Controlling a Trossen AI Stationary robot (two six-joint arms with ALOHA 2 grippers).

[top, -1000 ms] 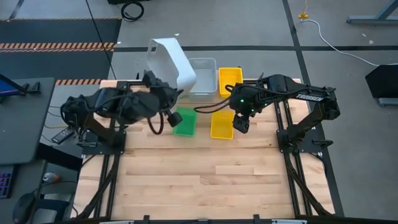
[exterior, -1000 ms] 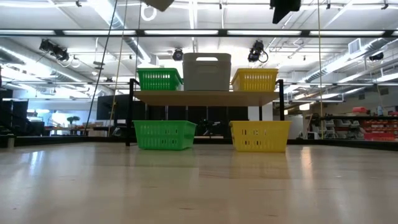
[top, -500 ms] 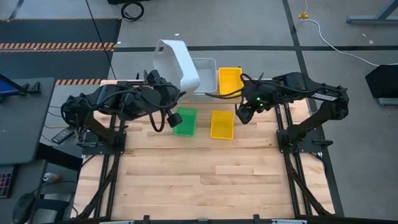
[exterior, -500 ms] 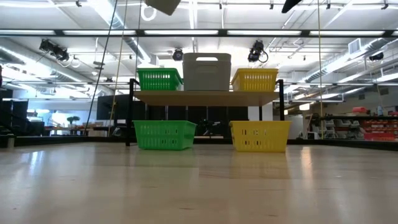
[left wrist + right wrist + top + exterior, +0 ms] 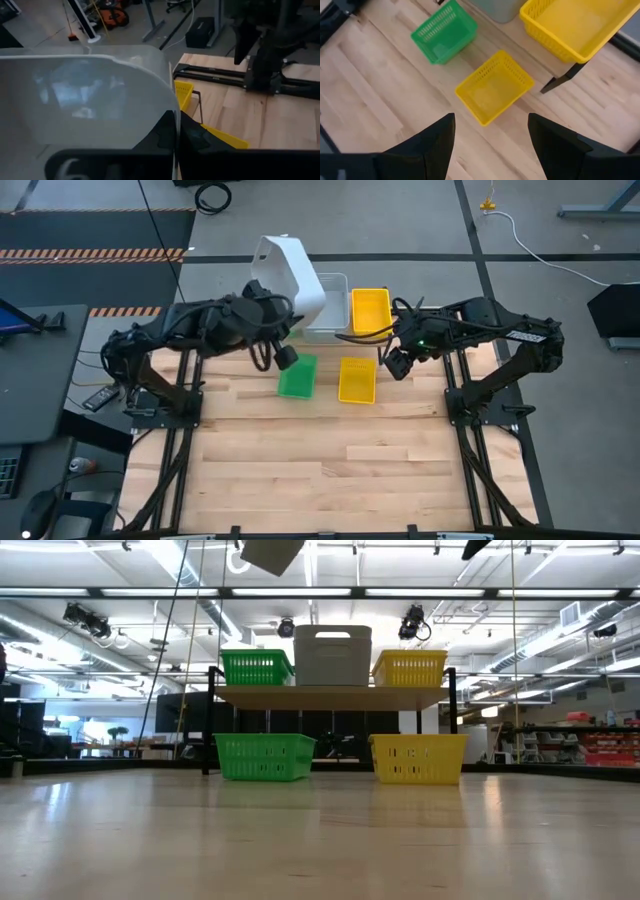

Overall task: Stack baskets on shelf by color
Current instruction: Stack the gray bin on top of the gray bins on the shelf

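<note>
My left gripper (image 5: 268,308) is shut on a pale grey basket (image 5: 288,272) and holds it high above the shelf's left part; its corner shows at the top of the low view (image 5: 272,552). On the shelf (image 5: 330,696) stand a green basket (image 5: 257,667), a grey one (image 5: 333,655) and a yellow one (image 5: 410,667). A green basket (image 5: 297,376) and a yellow basket (image 5: 357,380) rest on the table in front of it. My right gripper (image 5: 492,145) hangs open, high above the table right of the yellow basket. My left gripper pinches the grey basket's thin wall at its edge (image 5: 172,102), one finger (image 5: 164,134) on each face. The basket is lifted clear of everything and tilted, stretching away from the fingers toward the far side.
The shelf stands at the table's far edge on black legs (image 5: 211,720). The near half of the wooden tabletop (image 5: 330,470) lies in front of the baskets. Both arms' frames run along the table's left and right sides.
My left gripper has moved the held grey basket slightly toward the table's right, over the shelf's left part. My right gripper has risen from above the yellow basket on the table, drawn back toward the right and rolled, staying open. The baskets on table and shelf have kept still.
</note>
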